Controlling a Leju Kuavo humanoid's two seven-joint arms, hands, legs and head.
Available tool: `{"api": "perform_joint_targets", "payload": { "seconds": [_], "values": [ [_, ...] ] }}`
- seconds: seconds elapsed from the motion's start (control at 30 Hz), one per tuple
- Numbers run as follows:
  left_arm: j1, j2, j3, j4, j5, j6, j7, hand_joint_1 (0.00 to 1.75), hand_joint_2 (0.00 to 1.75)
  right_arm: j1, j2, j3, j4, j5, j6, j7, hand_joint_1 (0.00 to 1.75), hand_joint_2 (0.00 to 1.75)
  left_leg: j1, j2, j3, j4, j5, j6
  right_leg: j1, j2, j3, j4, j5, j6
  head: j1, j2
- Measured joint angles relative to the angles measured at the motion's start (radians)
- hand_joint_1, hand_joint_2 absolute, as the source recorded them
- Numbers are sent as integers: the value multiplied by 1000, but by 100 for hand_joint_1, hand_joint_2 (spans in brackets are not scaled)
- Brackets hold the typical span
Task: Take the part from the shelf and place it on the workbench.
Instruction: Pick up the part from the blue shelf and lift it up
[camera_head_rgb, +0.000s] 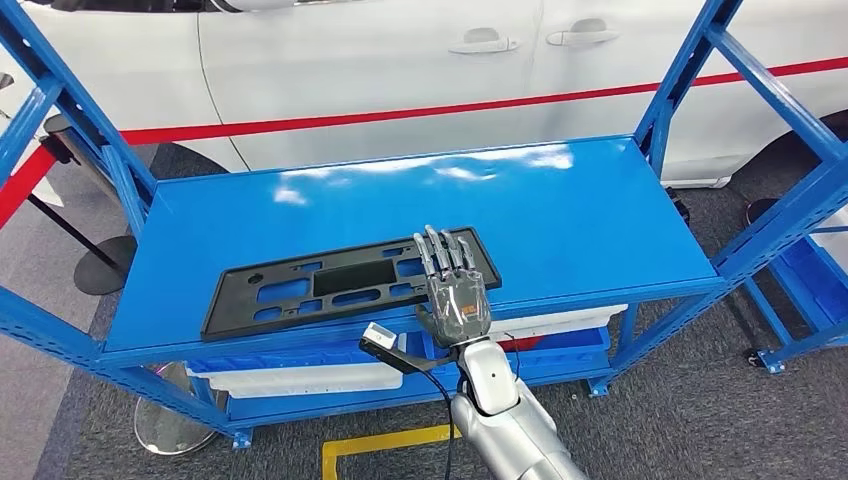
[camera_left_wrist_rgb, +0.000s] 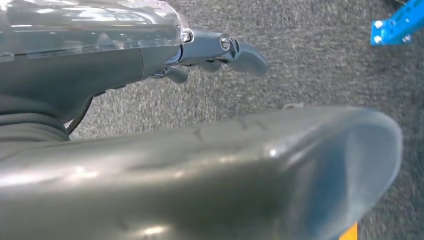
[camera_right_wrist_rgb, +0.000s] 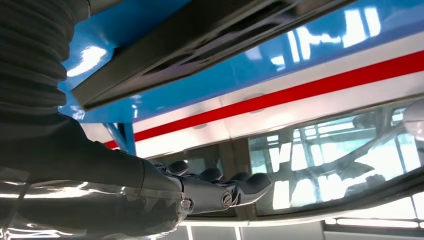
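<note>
A flat black part (camera_head_rgb: 300, 285) with several cut-outs lies near the front edge of the blue shelf top (camera_head_rgb: 560, 210). My right hand (camera_head_rgb: 457, 295) reaches up from below with its fingers stretched out flat over the part's right end, and its thumb sits at the shelf's front edge. From the right wrist, the part (camera_right_wrist_rgb: 200, 35) lies on the blue surface, and the right hand (camera_right_wrist_rgb: 210, 187) has straight fingers with nothing between them. My left hand (camera_left_wrist_rgb: 215, 50) hangs over grey carpet and holds nothing.
A white car (camera_head_rgb: 400, 60) behind a red barrier strap stands close behind the shelf. Blue uprights (camera_head_rgb: 690, 70) rise at the shelf's corners. White bins (camera_head_rgb: 300, 380) fill the lower level. Another blue rack (camera_head_rgb: 800, 290) stands at the right, and a yellow floor line (camera_head_rgb: 385, 440) runs below.
</note>
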Motion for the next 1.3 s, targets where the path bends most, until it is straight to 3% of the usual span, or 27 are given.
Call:
{"api": "perform_joint_targets", "payload": {
  "seconds": [0.1, 0.2, 0.23, 0.27, 0.3, 0.37, 0.4, 0.47, 0.53, 0.6, 0.7, 0.73, 0.77, 0.8, 0.87, 0.93, 1.03, 1.3],
  "values": [
    [2, -2, 0, 0, -2, -1, 0, 0, 0, -10, 6, 8, 15, 0, 0, 6, 0, 175, 8, 1, 10, -15, 3, 15, -2, -1, -17, 41, -28, 15, 1, 0],
    [-1, -4, -1, 0, -6, -3, -1, 0, 0, -22, 8, 17, 40, 0, 0, 10, 0, 175, 9, 2, 17, -18, -2, 25, -5, -1, -117, 221, -101, 25, 3, 0],
    [-1, -4, -1, 0, -6, -4, -1, 0, 0, -22, 9, 20, 50, 0, 0, 12, 0, 175, 8, 1, 20, -18, -4, 26, -7, -2, -144, 261, -104, 26, 3, 0],
    [0, -4, -1, 0, -7, -5, -1, 0, 0, -23, 9, 24, 58, 0, 0, 14, 0, 175, 8, 0, 23, -18, -8, 26, -8, -2, -154, 265, -88, 27, 4, 0],
    [1, -5, -2, 0, -8, -7, -1, 0, 0, -25, 12, 29, 66, 0, 0, 15, 0, 175, 8, -1, 29, -17, -12, 24, -10, -2, -145, 232, -55, 26, 4, 0],
    [1, -6, -2, 0, -12, -10, -1, 0, 0, -34, 20, 37, 82, 0, 0, 16, 0, 175, 7, -2, 40, -16, -22, 18, -10, -3, -94, 107, 20, 21, 3, 0],
    [0, -7, -2, 0, -14, -11, -1, 0, 0, -40, 26, 40, 91, 0, 0, 16, 0, 175, 5, -2, 44, -14, -27, 13, -8, -2, -71, 53, 41, 17, 3, 0],
    [-2, -7, -3, 0, -18, -13, -1, 0, 0, -48, 37, 46, 110, 0, 0, 17, 0, 175, 3, -2, 45, -13, -33, 1, -4, -1, -52, 9, 44, 9, 2, 0],
    [-3, -7, -6, 0, -21, -13, -1, 0, 0, -54, 49, 52, 126, 0, 0, 18, 0, 175, 6, -1, 48, -15, -38, -11, -3, 1, -49, 2, 42, -2, 2, 0],
    [-3, -7, -10, 0, -26, -14, -1, 0, 0, -65, 62, 57, 145, 0, 0, 18, 0, 175, 9, 1, 35, 22, -62, -22, -7, 1, -40, -5, 40, -14, 2, 0],
    [-3, -8, -19, 0, -33, -16, -2, 0, 0, -86, 80, 70, 191, 0, 0, 17, 0, 175, 10, 2, -62, 208, -141, -33, -6, -2, -31, -7, 34, -27, 1, 0],
    [-2, -9, -22, 1, -36, -16, -2, 0, 0, -90, 85, 77, 208, -3, 0, 15, 0, 175, 11, 2, -94, 260, -152, -34, -5, -2, -29, -7, 32, -28, 1, 0],
    [-2, -9, -24, 1, -38, -16, -2, 0, 0, -93, 88, 83, 223, -6, 0, 12, 0, 175, 11, 2, -112, 279, -145, -35, -4, -2, -26, -6, 29, -29, 1, 0],
    [-1, -10, -26, 1, -41, -16, -2, 0, 0, -94, 91, 90, 235, -12, 0, 9, 0, 175, 11, 2, -108, 255, -116, -33, -3, -2, -21, -6, 26, -28, 1, 0],
    [-2, -10, -28, 1, -47, -16, -2, 0, 0, -99, 96, 108, 255, -33, 0, 8, 0, 175, 10, 2, -55, 124, -36, -25, -2, -1, -10, -3, 17, -24, 1, 0],
    [-3, -10, -30, 1, -51, -16, -3, 0, 0, -109, 101, 136, 273, -64, 2, 13, 0, 175, 5, 2, -8, 17, 5, -15, 2, 0, -6, 0, 10, -16, 1, 0],
    [-4, -12, -37, 2, -57, -13, -6, 0, 0, -119, 103, 181, 290, -115, 14, 21, 0, 175, -1, 0, -2, -1, 4, -3, 3, 1, -7, 0, 8, -5, 2, 0],
    [-3, -12, -40, 2, -59, -10, -8, 0, 0, -124, 104, 201, 294, -142, 22, 24, 0, 175, 0, 0, -1, -4, 4, 2, 3, 2, -6, -2, 8, 0, 2, 0]
  ]
}}
